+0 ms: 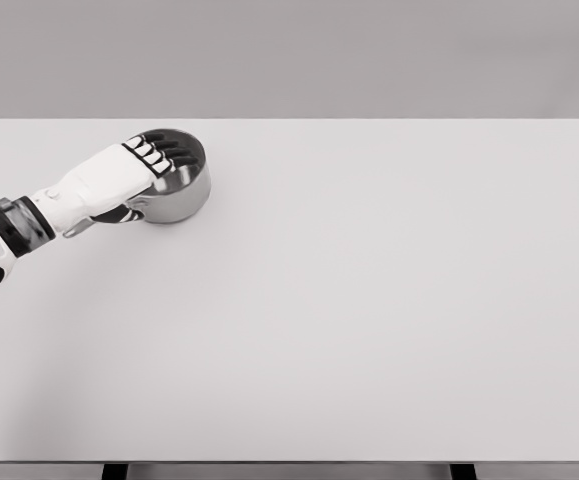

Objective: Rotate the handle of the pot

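The fingers [159,152] of the left hand [119,178] are draped over the near-left rim of the pot [181,190], their dark tips hanging inside the bowl while the thumb appears tucked against the outer wall below; the rim is thus judged to be pinched between them, though actual contact cannot be confirmed from the head view. The pot's handle is largely hidden beneath the hand, only a small grey stub being seen low at the left of the wrist. The pot is set near the far-left corner of the tabletop [369,320], close to the far edge and well apart from the right edge. For the rotation to be done well, the grip should be kept firm on the rim, the wrist turned about the pot's centre, and the base kept flat so that it is pivoted, not dragged or tipped. The right arm is not seen.
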`<move>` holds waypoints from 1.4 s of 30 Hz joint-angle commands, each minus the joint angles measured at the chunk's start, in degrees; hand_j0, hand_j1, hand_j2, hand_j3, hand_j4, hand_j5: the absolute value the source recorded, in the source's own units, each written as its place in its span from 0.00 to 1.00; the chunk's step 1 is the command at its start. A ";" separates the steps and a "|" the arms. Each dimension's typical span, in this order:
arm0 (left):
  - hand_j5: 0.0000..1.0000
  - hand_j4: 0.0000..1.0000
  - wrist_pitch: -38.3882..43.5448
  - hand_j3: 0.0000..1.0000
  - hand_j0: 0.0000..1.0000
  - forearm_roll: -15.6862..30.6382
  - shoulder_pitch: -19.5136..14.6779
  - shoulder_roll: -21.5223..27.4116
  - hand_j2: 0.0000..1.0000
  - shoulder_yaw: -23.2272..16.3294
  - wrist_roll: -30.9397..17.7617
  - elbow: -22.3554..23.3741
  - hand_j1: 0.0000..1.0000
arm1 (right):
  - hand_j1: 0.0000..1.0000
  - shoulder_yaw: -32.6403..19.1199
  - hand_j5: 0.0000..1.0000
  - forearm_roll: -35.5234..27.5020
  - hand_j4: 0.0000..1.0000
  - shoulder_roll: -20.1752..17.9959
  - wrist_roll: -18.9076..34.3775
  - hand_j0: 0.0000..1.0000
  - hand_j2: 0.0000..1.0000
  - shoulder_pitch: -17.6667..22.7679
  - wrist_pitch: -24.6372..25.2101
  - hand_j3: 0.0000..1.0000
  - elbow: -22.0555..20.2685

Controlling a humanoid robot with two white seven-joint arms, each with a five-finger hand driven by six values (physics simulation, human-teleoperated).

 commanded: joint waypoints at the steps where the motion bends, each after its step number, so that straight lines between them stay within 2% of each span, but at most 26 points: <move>1: 1.00 1.00 0.02 1.00 1.00 0.38 0.00 0.05 1.00 0.07 0.04 0.22 1.00 | 1.00 -0.01 1.00 -0.04 1.00 0.00 0.00 1.00 1.00 0.00 -0.01 1.00 0.00; 17: 1.00 1.00 0.02 1.00 1.00 0.38 0.88 1.19 1.00 1.12 0.65 0.22 1.00 | 1.00 -0.01 1.00 -0.04 1.00 0.00 0.00 1.00 1.00 0.00 -0.01 1.00 0.00; 28: 1.00 1.00 0.02 1.00 1.00 0.56 2.46 1.28 1.00 1.39 0.65 -1.89 1.00 | 1.00 -0.01 1.00 -0.04 1.00 0.00 0.00 1.00 1.00 0.00 -0.01 1.00 0.00; 42: 1.00 1.00 0.02 1.00 1.00 0.56 4.13 2.51 1.00 3.06 0.65 -1.89 1.00 | 1.00 -0.01 1.00 -0.04 1.00 0.00 0.00 1.00 1.00 0.00 -0.01 1.00 0.00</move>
